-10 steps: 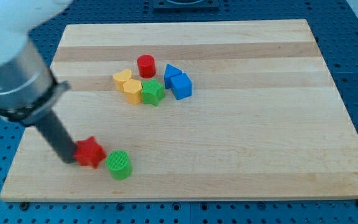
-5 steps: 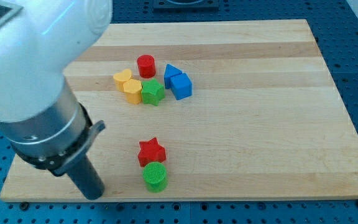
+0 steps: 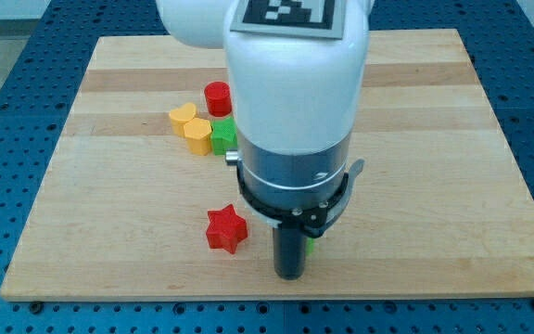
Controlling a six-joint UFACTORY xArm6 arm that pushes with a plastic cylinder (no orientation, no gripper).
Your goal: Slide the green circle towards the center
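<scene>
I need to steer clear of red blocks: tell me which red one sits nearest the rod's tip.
The red star, alone near the view's bottom, just left of my tip. The red cylinder sits far up in the cluster.

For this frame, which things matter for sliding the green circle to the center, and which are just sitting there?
Part of the job:
- green circle, only a sliver showing at the rod's right edge
- my tip, right beside that sliver, at the view's bottom

Lying about:
- red star
- red cylinder
- yellow heart
- second yellow block
- green star, partly hidden
</scene>
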